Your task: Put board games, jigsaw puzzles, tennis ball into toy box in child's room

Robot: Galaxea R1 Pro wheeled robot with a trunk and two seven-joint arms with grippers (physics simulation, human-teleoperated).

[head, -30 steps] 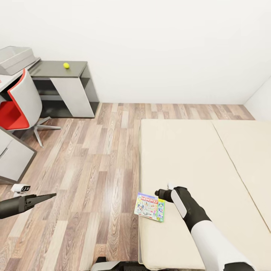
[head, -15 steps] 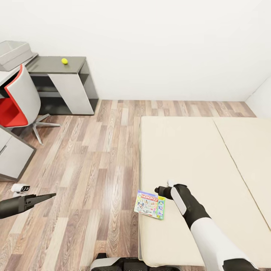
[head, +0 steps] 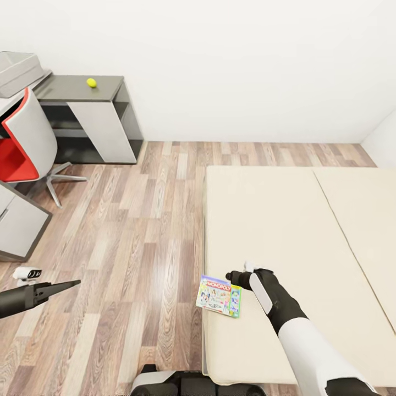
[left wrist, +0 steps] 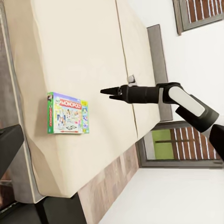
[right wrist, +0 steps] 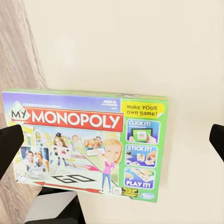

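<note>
A Monopoly board game (head: 219, 296) lies flat on the bed (head: 286, 220) at its near left edge, one side jutting out over the floor. My right gripper (head: 234, 278) hovers just above its far right corner, open, the fingers (right wrist: 9, 144) spread narrower than the box (right wrist: 88, 142). The left wrist view shows that gripper (left wrist: 108, 91) apart from the box (left wrist: 67, 113). High over the floor on the left, my left gripper (head: 60, 287) is open and empty. The tennis ball (head: 91, 82) sits on the table's dark lower section (head: 66, 91). The grey toy box (head: 16, 71) stands at the far left.
A red and grey swivel chair (head: 25, 148) stands by the table. Another grey cabinet (head: 16, 225) juts in at the left edge. Wood-plank floor (head: 137, 231) lies between table and bed. White walls close the far side.
The head camera has shifted a little, so the table and bed sit slightly higher in the picture. Both grippers and the Monopoly box keep their places.
</note>
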